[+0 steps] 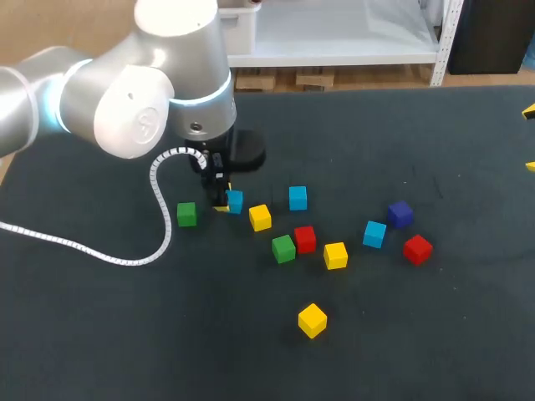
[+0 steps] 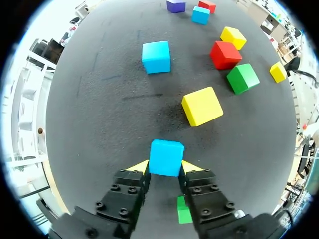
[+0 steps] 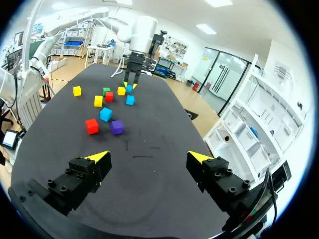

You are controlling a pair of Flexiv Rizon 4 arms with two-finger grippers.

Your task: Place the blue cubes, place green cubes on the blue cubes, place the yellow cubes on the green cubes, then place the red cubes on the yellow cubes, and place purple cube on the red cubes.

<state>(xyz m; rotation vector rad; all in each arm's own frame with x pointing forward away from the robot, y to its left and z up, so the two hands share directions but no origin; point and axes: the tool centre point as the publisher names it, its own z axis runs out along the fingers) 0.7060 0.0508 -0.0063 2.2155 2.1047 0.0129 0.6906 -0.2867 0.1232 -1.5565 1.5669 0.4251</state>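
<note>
left end effector (image 2: 165, 167) clamps a blue cube (image 2: 166, 157) between its yellow tips (image 2: 137, 167), one on each side face, jaws drawn in narrow to the cube's width; whether the cube rests on the dark tabletop (image 2: 99, 124) or hangs just above it cannot be told. the work looks to be at its first step, the placing of the blue cubes, for every cube lies single and no stack is begun. the next move, on that reading, calls for carrying this cube to a bare patch, setting it down flat and leaving room beside it for the other blues. just behind the held cube, under the fingers (image 2: 209, 196), lies a green cube (image 2: 184, 210). just ahead of it, a little to one side, sits a yellow cube (image 2: 202, 106) turned at an angle. farther ahead stands a second blue cube (image 2: 156, 57), apart from the rest. beyond the yellow cube, a second green cube (image 2: 242, 78) and a red cube (image 2: 225, 54) sit close together. far from the held cube are a third blue cube (image 2: 201, 15) and the purple cube (image 2: 176, 5), near each other. right end effector (image 3: 149, 157) hangs well apart from the held cube, across the tabletop, its fingers spread wide and holding nothing.
</note>
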